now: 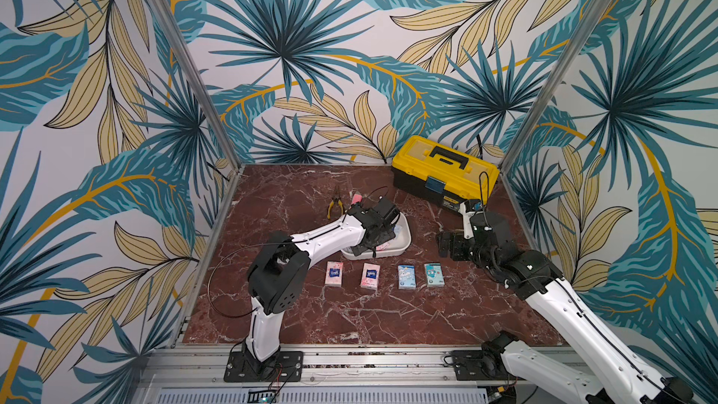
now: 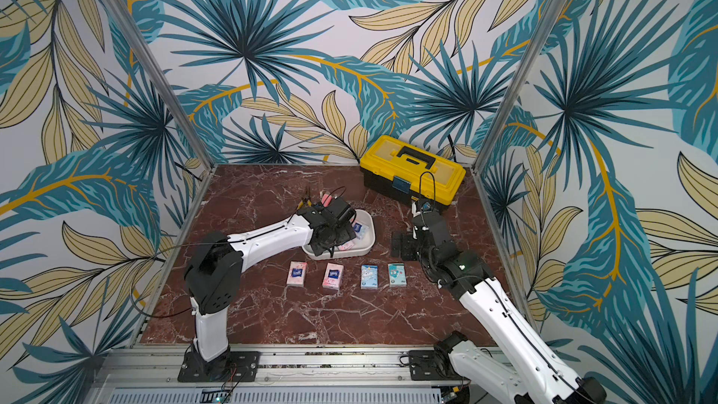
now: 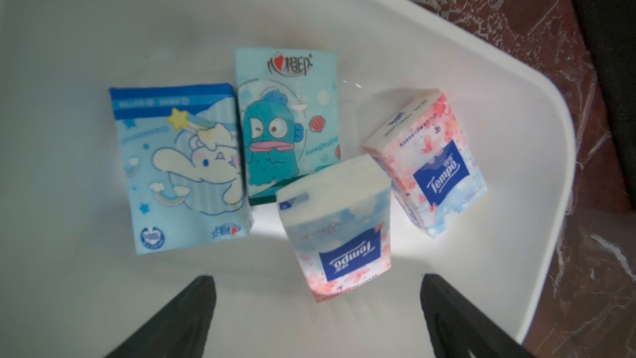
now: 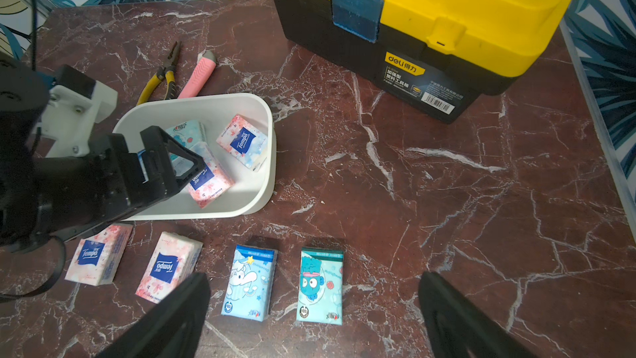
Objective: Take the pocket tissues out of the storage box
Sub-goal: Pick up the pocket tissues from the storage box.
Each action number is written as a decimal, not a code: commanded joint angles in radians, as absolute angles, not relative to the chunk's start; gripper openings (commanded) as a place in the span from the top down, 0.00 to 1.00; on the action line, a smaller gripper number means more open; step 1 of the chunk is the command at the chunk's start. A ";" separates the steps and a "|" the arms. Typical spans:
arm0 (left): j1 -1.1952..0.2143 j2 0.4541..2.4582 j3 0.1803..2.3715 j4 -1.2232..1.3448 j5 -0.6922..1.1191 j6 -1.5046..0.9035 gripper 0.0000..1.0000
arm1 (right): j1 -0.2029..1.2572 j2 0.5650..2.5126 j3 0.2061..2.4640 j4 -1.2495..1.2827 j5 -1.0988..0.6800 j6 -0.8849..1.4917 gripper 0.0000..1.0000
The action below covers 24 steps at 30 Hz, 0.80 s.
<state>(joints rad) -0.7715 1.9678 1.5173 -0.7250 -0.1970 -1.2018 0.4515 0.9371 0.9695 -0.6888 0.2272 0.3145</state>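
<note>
**A:** Looking into the box [image 4: 206, 98], how many packets [image 4: 242, 141] are in it?

**B:** Four. A blue packet [image 3: 179, 167] and a teal packet [image 3: 285, 118] lie flat on its floor, side by side and touching. A pink packet [image 3: 337, 229] sits tilted, with one end over the teal packet's corner. A second pink packet [image 3: 426, 163] lies tilted close to the box wall.

**A:** And the left claw [image 3: 316, 280]?

**B:** It hangs over the box and reaches in. Its fingers are spread wide with nothing between them. The pink packet lies just ahead of the tips. I cannot tell whether a finger touches any packet.

**A:** The right claw [image 4: 315, 276]?

**B:** It is also spread wide and empty. It is above the table [image 4: 447, 201], to the right of the box and apart from it.

**A:** Are any packets outside the box?

**B:** Four, in a row [image 4: 249, 284] on the table just in front of the box. From the robot's left they are pink, pink, blue and teal. Each lies flat, with gaps between them.

**A:** What else is on the table?

**B:** A toolbox [image 4: 447, 5] stands in the far right corner with its yellow lid down. Pliers [image 4: 161, 74] and a pink bar [image 4: 198, 75] lie side by side just behind the box.
</note>
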 commanded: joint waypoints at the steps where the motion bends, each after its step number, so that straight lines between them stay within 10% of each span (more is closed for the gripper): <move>1: -0.775 2.004 1.587 -0.752 -0.193 -1.227 0.05 | 0.449 0.933 0.945 -0.700 0.219 0.325 0.01; 24: -0.738 2.175 1.715 -0.780 -0.168 -1.180 0.38 | 0.449 0.961 0.931 -0.687 0.244 0.298 0.01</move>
